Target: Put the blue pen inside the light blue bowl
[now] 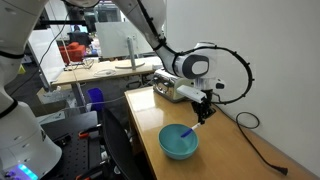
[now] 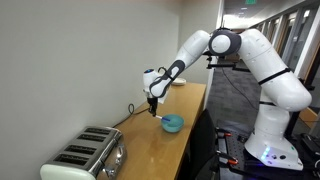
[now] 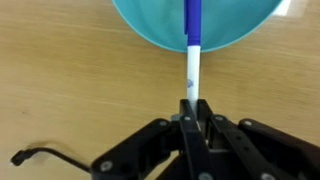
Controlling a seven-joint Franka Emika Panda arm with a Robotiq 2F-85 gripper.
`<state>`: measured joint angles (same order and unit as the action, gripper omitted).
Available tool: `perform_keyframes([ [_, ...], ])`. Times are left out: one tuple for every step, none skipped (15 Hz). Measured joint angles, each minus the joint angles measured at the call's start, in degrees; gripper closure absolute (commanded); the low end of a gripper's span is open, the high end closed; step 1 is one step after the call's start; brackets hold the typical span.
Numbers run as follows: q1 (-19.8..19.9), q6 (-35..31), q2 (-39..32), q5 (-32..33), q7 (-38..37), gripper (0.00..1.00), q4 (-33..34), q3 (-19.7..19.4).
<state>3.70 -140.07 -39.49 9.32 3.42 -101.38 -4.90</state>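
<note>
Wooden tabletop beside a white wall is carrying the light blue bowl and, at one end in an exterior view, a silver toaster. The gripper is hovering just outside the bowl's rim, its fingers clamping one end of the blue pen. The pen is slanting downward, and its blue end is reaching over the bowl's interior. Whether it is touching the bowl cannot be told. A black cable is trailing across the table.
</note>
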Motion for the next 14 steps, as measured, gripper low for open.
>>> perform_keyframes([
  [0.2,-0.5,0.3,0.0,0.3,0.97,-0.7,0.0],
  [0.3,-0.6,0.9,0.0,0.7,0.97,-1.6,0.0],
  [0.4,-0.6,1.7,0.0,0.9,0.97,-2.7,0.0],
  [0.5,-0.6,2.6,0.0,1.0,0.97,-4.0,0.0],
  [0.6,-0.6,3.8,0.1,1.1,0.97,-5.5,0.0],
  [0.7,-0.6,4.9,0.1,1.2,0.84,-7.0,-0.1],
  [0.8,-0.6,6.2,0.1,1.4,0.61,-8.5,-0.1],
  [0.8,-0.6,7.4,0.2,1.8,0.60,-10.0,-0.1],
  [0.8,-0.6,8.6,0.3,2.0,0.58,-11.5,-0.1],
  [0.8,-0.6,9.7,0.4,2.1,0.51,-12.8,-0.1],
  [0.8,-0.6,10.6,0.4,2.2,0.44,-13.8,0.0],
  [0.8,-0.6,11.4,0.5,2.2,0.35,-14.8,0.0],
  [0.8,-0.6,12.1,0.5,2.3,0.29,-15.5,0.0],
  [0.8,-0.3,12.7,0.5,2.4,0.21,-15.9,0.0],
])
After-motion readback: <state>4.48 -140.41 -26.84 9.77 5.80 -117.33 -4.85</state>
